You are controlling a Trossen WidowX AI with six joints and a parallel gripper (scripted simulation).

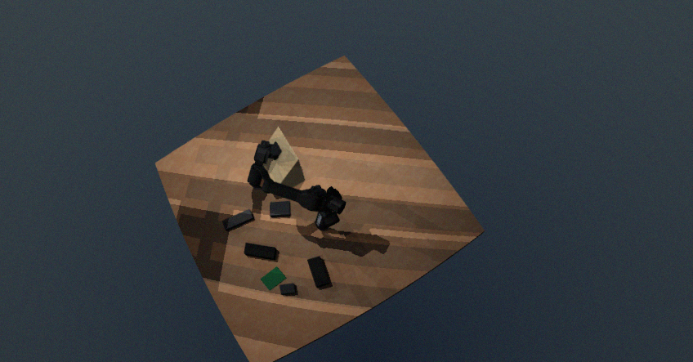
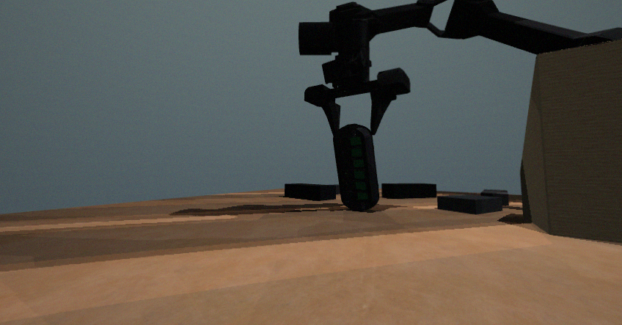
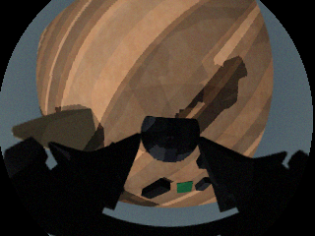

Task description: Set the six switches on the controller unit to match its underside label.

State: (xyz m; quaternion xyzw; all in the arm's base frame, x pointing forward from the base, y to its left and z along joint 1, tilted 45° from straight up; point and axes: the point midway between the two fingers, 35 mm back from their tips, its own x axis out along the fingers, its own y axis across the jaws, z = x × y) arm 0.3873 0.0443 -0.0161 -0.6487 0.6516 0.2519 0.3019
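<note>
A wooden bench [image 1: 379,163] [image 2: 262,269] [image 3: 148,64] is seen beneath everything. A beige block [image 1: 287,156] [image 2: 576,139] [image 3: 64,129] is placed at eleven o'clock from the controller in the top view, and a black arm [image 1: 292,193] [image 2: 401,17] is stretched out beside it. The gripper [image 1: 333,208] [image 2: 354,132] [image 3: 169,138] is spread fairly wide, its fingers clamped on the upper end of the controller [image 1: 322,222] [image 2: 356,168] [image 3: 170,143]. The controller is held on end, slightly tilted, its lower end at the bench; whether they touch cannot be told. Green switch faces are shown, but their settings cannot be read. From it, dark boxes [image 1: 261,251] [image 1: 319,271] [image 1: 239,219] [image 1: 279,208] are laid at eight, six, nine and nine o'clock; a green card [image 1: 273,278] [image 3: 184,187] and a small box [image 1: 288,288] [image 3: 203,184] are found at seven.
</note>
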